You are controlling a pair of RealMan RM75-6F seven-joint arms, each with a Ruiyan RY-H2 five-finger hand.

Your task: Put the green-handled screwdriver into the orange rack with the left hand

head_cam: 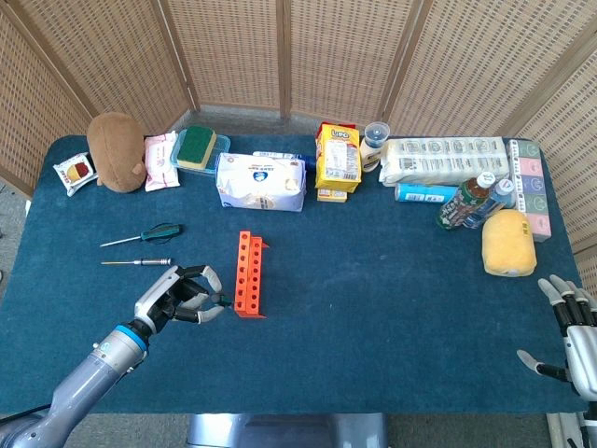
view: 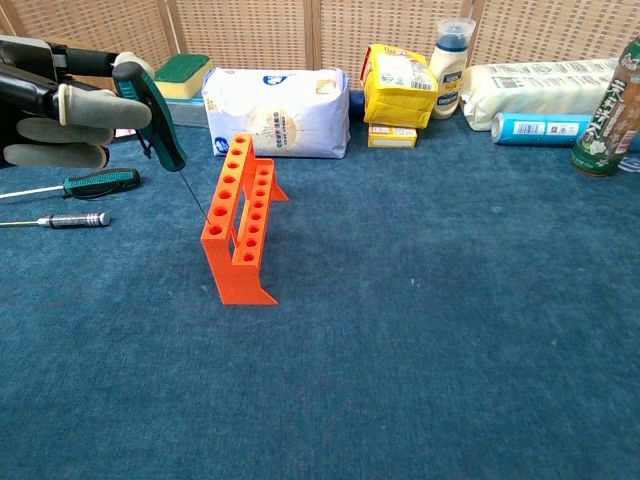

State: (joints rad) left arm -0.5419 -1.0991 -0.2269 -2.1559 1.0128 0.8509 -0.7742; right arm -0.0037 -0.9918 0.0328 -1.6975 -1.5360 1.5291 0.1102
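My left hand [head_cam: 181, 301] [view: 62, 104] pinches a green-handled screwdriver [view: 159, 124] by its handle, well above the table. The thin shaft slants down and to the right, and its tip sits close to the near-end holes of the orange rack [view: 238, 222] [head_cam: 248, 273]. Whether the tip is inside a hole cannot be told. The rack stands upright on the blue table, just right of the hand. My right hand [head_cam: 574, 333] hovers at the table's near right corner, fingers spread, holding nothing.
A second green-handled screwdriver [view: 94, 183] [head_cam: 145, 234] and a metal-handled one [view: 58, 220] [head_cam: 137, 262] lie left of the rack. A white bag [view: 277, 110], a yellow box [view: 398, 82], bottles and packets line the back edge. A yellow sponge [head_cam: 508, 242] lies at the right.
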